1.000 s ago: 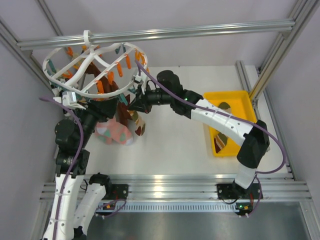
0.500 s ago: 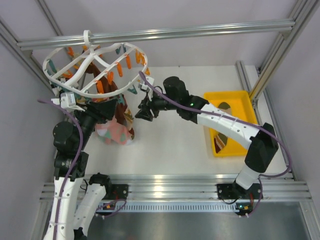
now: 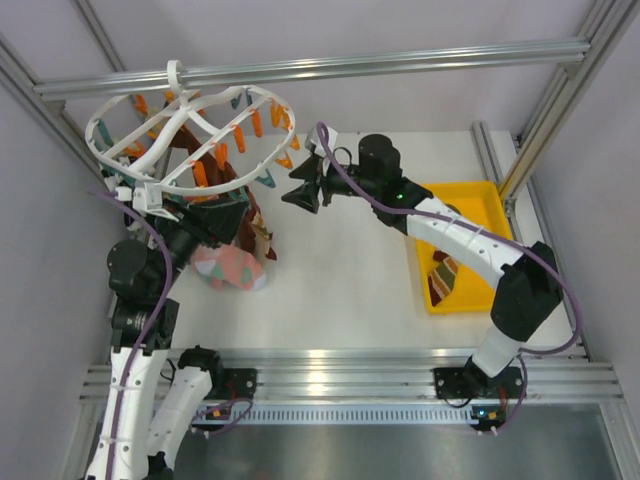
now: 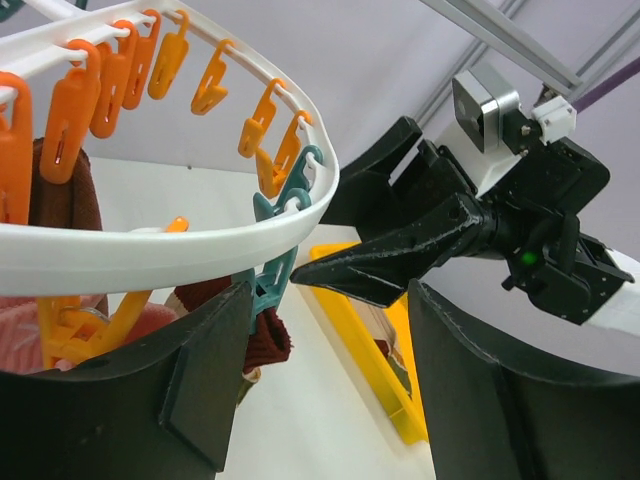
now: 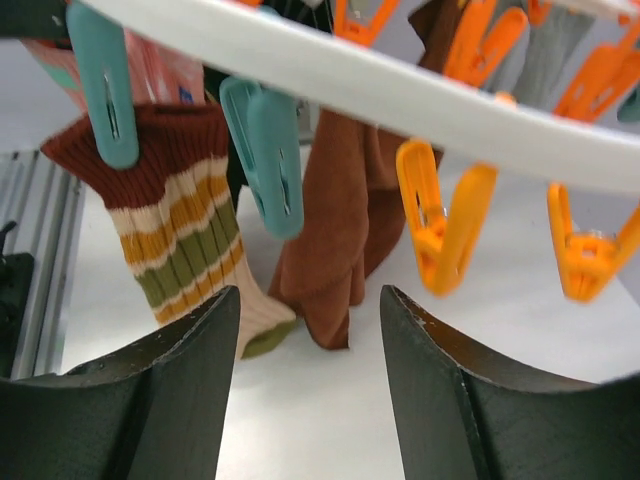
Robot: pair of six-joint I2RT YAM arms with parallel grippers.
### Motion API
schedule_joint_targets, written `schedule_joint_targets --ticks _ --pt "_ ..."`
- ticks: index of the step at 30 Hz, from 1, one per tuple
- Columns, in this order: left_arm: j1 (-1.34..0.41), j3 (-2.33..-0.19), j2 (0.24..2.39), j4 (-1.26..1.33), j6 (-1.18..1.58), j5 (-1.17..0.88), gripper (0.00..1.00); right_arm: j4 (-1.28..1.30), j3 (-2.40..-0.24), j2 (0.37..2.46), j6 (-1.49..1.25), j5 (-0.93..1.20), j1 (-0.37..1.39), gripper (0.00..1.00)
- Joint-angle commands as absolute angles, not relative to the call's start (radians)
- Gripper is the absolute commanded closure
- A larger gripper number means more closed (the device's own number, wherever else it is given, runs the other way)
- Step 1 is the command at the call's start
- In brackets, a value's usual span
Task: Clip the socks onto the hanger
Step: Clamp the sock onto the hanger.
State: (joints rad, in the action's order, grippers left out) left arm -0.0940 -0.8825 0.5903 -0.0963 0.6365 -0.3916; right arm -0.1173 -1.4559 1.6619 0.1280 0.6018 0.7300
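Socks [image 5: 185,230], striped and brown, under white hanger [image 5: 420,95]

Legible txt, labels, brands, nos., signs: none in any view; white round plastic ring hanger [image 4: 150,255]: no lettering readable; orange & teal clips [image 5: 265,160] on it: no markings readable; yellow plastic tray [image 3: 470,190]: no label readable.

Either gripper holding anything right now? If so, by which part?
Nothing is held. Right gripper: jaws open and empty, facing the clips of the large round white plastic ring hanger. Left gripper: jaws open at the hanger's rim, not closed on it.
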Motion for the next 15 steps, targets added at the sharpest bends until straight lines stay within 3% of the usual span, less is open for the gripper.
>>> schedule_joint_targets --ticks 1,7,15 --pt "-0.091 -0.884 0.6 -0.012 0.621 -0.449 0.32 -0.273 -1.549 1.709 0.081 0.715 0.727 0.42" --pt "-0.091 -0.885 0.606 -0.008 0.615 -0.463 0.32 -0.278 -1.595 1.752 0.095 0.747 0.753 0.41" --pt "-0.092 -0.899 0.609 -0.008 0.595 -0.468 0.31 -0.245 -1.655 1.79 0.098 0.765 0.788 0.52"
